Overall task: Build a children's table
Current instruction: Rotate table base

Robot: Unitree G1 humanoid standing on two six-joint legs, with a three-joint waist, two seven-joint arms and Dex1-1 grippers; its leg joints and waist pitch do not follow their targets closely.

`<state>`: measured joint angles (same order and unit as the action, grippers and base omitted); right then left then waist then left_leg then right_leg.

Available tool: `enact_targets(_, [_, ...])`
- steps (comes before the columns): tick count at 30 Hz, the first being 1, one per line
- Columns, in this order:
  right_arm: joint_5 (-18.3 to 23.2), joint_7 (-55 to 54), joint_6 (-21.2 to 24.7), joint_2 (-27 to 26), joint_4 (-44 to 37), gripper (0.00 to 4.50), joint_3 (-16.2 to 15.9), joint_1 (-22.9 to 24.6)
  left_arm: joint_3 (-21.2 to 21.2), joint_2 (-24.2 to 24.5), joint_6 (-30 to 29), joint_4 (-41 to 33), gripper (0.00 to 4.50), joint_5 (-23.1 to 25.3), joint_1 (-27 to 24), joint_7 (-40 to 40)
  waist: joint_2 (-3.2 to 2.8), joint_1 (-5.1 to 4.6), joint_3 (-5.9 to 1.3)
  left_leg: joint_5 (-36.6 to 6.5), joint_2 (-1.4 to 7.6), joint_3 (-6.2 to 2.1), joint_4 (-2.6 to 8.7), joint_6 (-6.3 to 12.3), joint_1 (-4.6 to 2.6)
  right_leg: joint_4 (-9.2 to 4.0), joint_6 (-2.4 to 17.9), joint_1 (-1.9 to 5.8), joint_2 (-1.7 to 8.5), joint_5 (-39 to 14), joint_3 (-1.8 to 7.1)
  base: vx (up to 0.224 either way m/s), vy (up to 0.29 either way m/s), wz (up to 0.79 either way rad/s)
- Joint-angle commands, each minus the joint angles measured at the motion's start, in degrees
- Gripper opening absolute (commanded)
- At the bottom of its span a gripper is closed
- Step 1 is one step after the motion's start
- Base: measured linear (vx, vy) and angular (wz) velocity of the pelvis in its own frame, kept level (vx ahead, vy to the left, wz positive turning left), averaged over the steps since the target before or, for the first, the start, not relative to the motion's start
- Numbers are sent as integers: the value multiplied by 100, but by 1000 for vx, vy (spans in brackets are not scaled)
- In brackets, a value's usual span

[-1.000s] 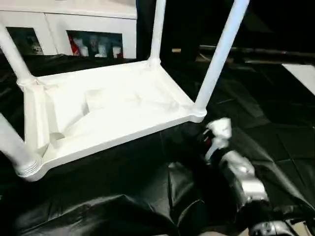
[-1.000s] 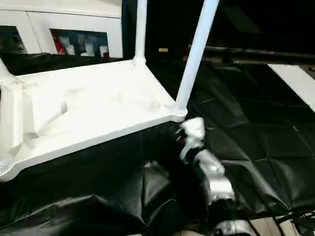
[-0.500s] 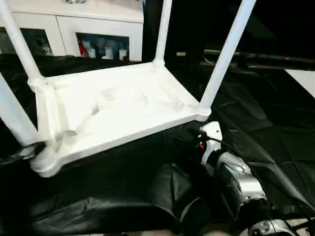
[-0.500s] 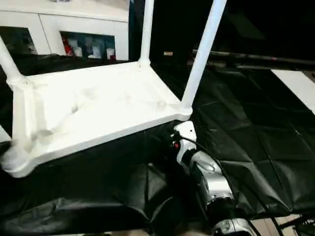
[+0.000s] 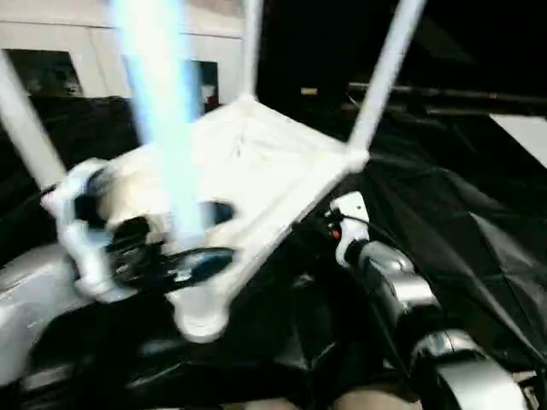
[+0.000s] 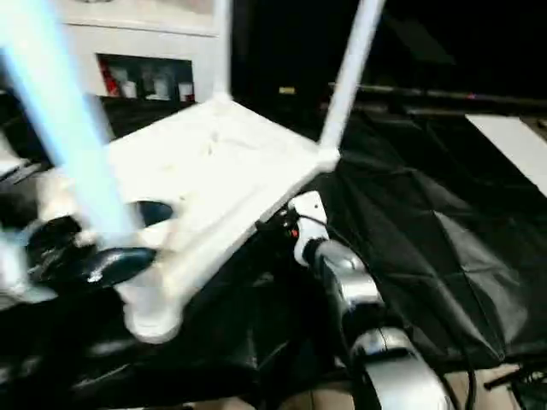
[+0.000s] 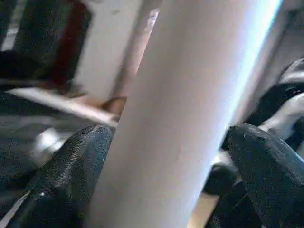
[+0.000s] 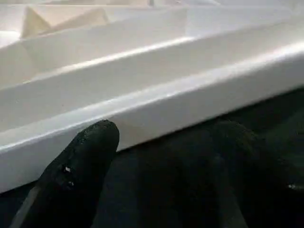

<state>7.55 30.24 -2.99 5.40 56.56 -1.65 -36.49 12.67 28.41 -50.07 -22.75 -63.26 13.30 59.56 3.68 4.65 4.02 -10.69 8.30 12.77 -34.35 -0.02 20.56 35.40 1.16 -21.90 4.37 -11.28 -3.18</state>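
The children's table lies upside down and tilted, its white tabletop [image 5: 256,162] showing the ribbed underside and its legs pointing up. My left gripper [image 5: 167,252] is at the near corner socket, open, with the near leg [image 7: 180,95] between its fingers. One finger [image 7: 71,171] lies against the leg and the other finger [image 7: 266,180] stands a little off it. Other legs [image 5: 380,77] [image 5: 250,47] [image 5: 21,120] rise behind. My right gripper [image 8: 166,133] is open at the tabletop's right rim [image 8: 156,95], its fingers low beside the edge.
Black crumpled cloth [image 5: 461,213] covers the work surface under and around the table. A white cabinet [image 5: 51,43] with shelf items stands at the back left. A pale board [image 5: 521,128] lies at the far right.
The table has turned and tilted, its near corner swinging toward the middle. My left arm has come into view with its fingers around the near leg. The right gripper stays at the rim.
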Motion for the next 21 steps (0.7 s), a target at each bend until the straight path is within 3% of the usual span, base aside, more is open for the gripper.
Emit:
enact_targets(1, [-43, 80, -72, -149, 144, 368, -54, -183, -405, -217, -65, -103, 445, -116, 335, -174, -148, -36, -310, -2111, 496, -328, 511, -691, -141, -434, 1051, 95, 482, -1803, 357, 0, 0, 0])
enact_targets(3, [-14, 115, -60, -229, 175, 368, -53, -247, -710, -463, -16, -4, 445, 146, 564, -150, -113, -82, -323, -2002, 514, -344, 523, -671, -114, -425, 1009, 132, 487, -1744, 351, 0, 0, 0])
enact_targets(6, [-24, 164, -96, -350, 324, 368, -64, -373, -1138, -854, 123, 260, 445, 415, 948, -237, -141, -141, -326, -1928, 504, -338, 503, -635, -109, -435, 1034, 140, 493, -1689, 356, 0, 0, 0])
enact_targets(7, [-24, 184, -106, -376, 369, 368, -64, -406, -1225, -929, 151, 324, 445, 449, 1034, -251, -124, -185, -327, -1838, 502, -355, 508, -585, -62, -427, 1064, 177, 497, -1635, 349, 0, 0, 0])
enact_targets(9, [-46, 220, -158, -427, 443, 368, -76, -462, -1417, -1125, 253, 489, 445, 593, 1225, -302, -123, -237, -342, -1727, 505, -359, 498, -537, -41, -410, 1109, 203, 506, -1490, 346, 0, 0, 0])
enact_targets(10, [-98, 240, -220, -478, 541, 368, -63, -524, -1647, -1324, 377, 674, 445, 776, 1412, -357, -184, -240, -339, -1708, 505, -352, 477, -499, -73, -425, 1153, 169, 511, -1481, 346, 0, 0, 0])
enact_targets(12, [-140, 227, -258, -502, 590, 368, -67, -558, -1797, -1454, 473, 808, 445, 924, 1529, -399, -150, -251, -333, -1735, 501, -330, 464, -450, -97, -447, 1208, 154, 493, -1473, 347, 0, 0, 0])
enact_targets(13, [-147, 218, -269, -517, 615, 368, -56, -575, -1945, -1546, 655, 974, 445, 1202, 1624, -439, -169, -239, -338, -1624, 504, -335, 463, -412, -73, -431, 1256, 184, 504, -1357, 348, 0, 0, 0])
enact_targets(16, [-188, 149, -330, -532, 684, 368, -26, -618, -2192, -1661, 1059, 1385, 445, 1857, 1820, -607, -180, -238, -355, -1439, 530, -329, 458, -296, -87, -411, 1351, 194, 497, -1035, 335, 0, 0, 0])
enact_targets(17, [-214, 61, -380, -516, 692, 368, -11, -626, -2266, -1638, 1274, 1600, 445, 2160, 1895, -710, -232, -240, -364, -1349, 524, -329, 452, -269, -77, -393, 1417, 209, 497, -895, 323, 0, 0, 0])
enact_targets(18, [-279, -171, -496, -453, 720, 368, 19, -641, -2370, -1548, 1606, 1971, 445, 2647, 2009, -902, -213, -234, -362, -1330, 533, -323, 453, -243, -94, -406, 1446, 194, 494, -850, 318, 0, 0, 0])
enact_targets(19, [-287, -243, -530, -426, 725, 368, 39, -643, -2394, -1495, 1696, 2067, 445, 2775, 2029, -933, -259, -209, -346, -1310, 531, -322, 446, -228, -105, -393, 1486, 188, 494, -810, 313, 0, 0, 0])
enact_targets(21, [-251, -326, -567, -368, 720, 368, 128, -642, -2430, -1333, 1869, 2200, 445, 2979, 2027, -883, -220, -238, -336, -1312, 524, -332, 451, -203, -50, -396, 1443, 240, 514, -966, 314, 0, 0, 0])
